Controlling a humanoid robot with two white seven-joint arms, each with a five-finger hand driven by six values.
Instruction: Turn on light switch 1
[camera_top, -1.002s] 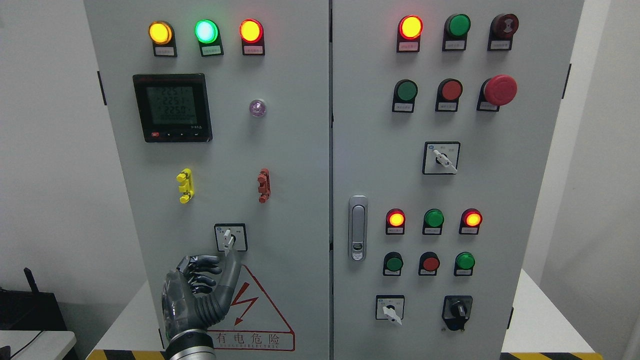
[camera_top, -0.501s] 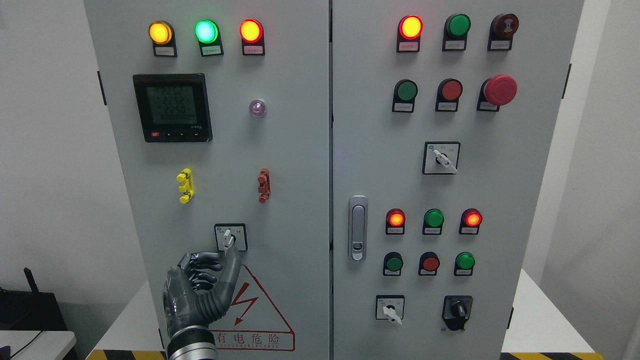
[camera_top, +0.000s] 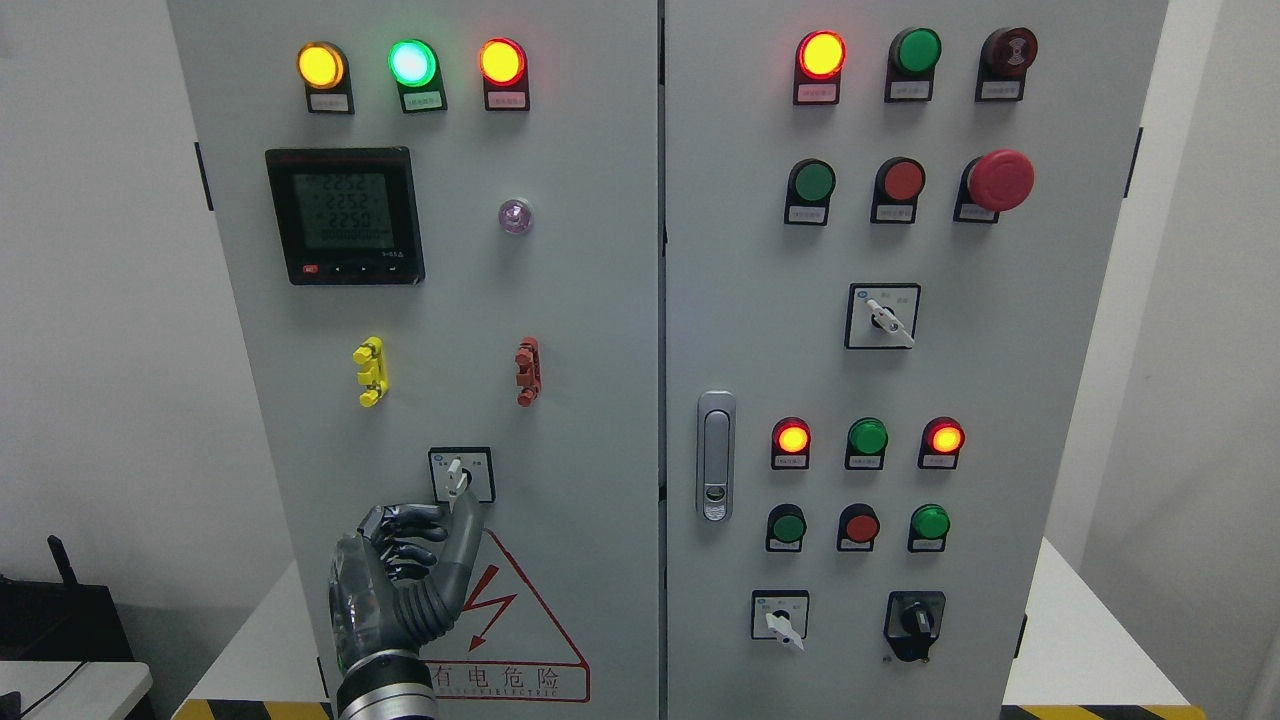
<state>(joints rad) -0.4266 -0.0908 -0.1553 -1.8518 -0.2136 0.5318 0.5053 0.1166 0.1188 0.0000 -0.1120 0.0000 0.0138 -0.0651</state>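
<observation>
Your left hand (camera_top: 400, 580) is rising from the bottom edge, left of the middle, nearest to you in the scene. Its thumb is reaching up and to the right, while the other fingers (camera_top: 405, 530) are curling in toward the palm, gripping nothing that shows. The thumb tip is sitting at the lower end of the white switch handle (camera_top: 456, 482), touching it or just short of it; you cannot tell which from here. Your right hand is not showing, so the left is the only one in reach.

The switch (camera_top: 461, 474) is lying just above and a little right of the hand, low on the left door (camera_top: 560, 330) of the grey cabinet, right above the red warning triangle (camera_top: 510, 620). The handle's long axis is running nearly upright, leaning slightly, with its free end pointing down toward your thumb.

Judging by that, turning it is likely asking for a sideways push on that lower end.

Farther up the same door, the meter (camera_top: 345, 215) is glowing.
</observation>
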